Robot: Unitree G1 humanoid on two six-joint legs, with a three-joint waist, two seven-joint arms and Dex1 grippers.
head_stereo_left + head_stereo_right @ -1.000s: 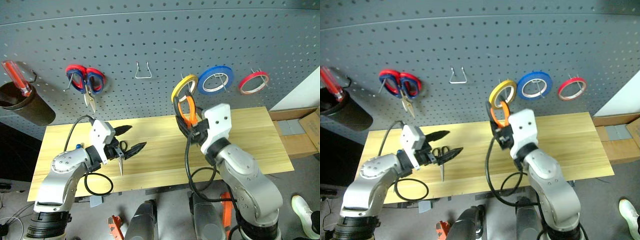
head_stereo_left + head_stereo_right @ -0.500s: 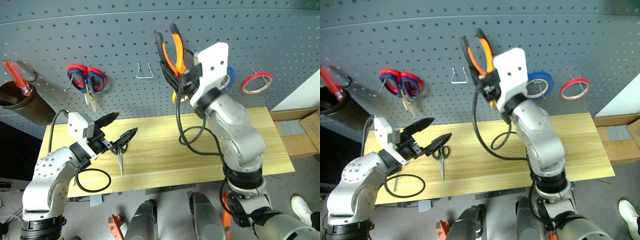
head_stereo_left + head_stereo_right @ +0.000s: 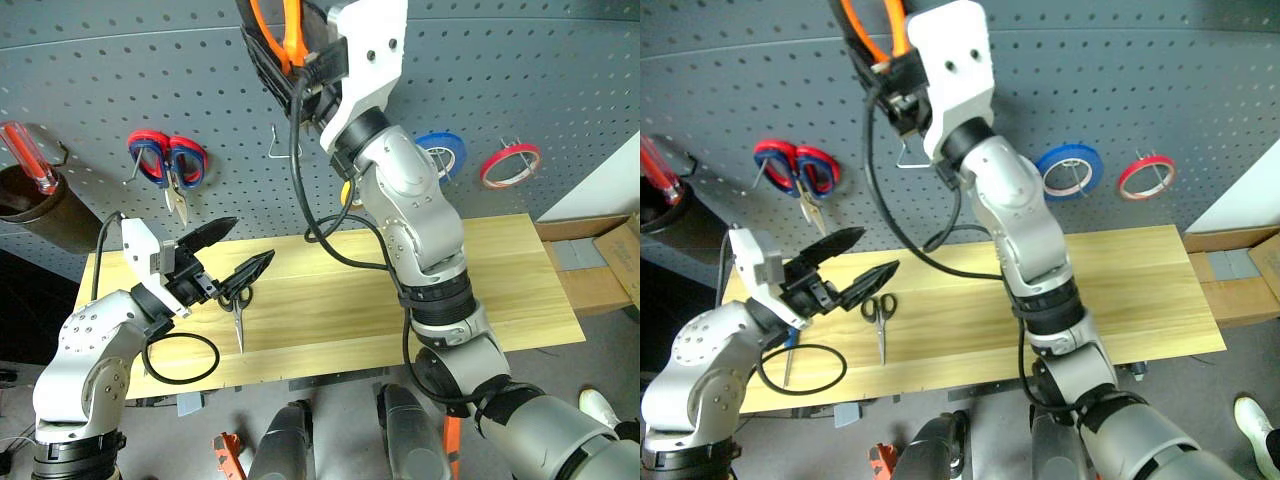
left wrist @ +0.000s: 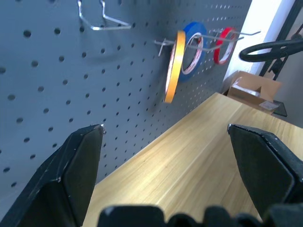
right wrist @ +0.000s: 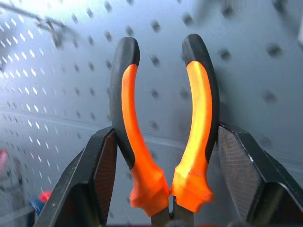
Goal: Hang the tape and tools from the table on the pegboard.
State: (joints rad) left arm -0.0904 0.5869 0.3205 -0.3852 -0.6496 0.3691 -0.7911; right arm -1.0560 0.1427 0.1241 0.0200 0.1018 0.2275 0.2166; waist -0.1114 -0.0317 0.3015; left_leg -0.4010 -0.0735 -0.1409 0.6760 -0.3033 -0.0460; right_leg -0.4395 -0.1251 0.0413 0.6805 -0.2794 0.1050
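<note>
Pliers [image 5: 163, 127] gripped handles-up in right end effector [image 5: 165, 189], high against pegboard [image 3: 520, 60]. Left end effector [image 3: 232, 250] spread wide, empty, over bench [image 3: 500, 290] left end; black scissors [image 3: 880, 315] lie below.

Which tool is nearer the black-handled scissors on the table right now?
Left. The left tool hovers open just above the black-handled scissors on the table; the right tool is up at the pegboard, gripping the pliers.

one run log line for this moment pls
right gripper: shut on pliers, raised at pegboard | left gripper: open, empty, above table | black scissors: on table | red tape: hung
</note>
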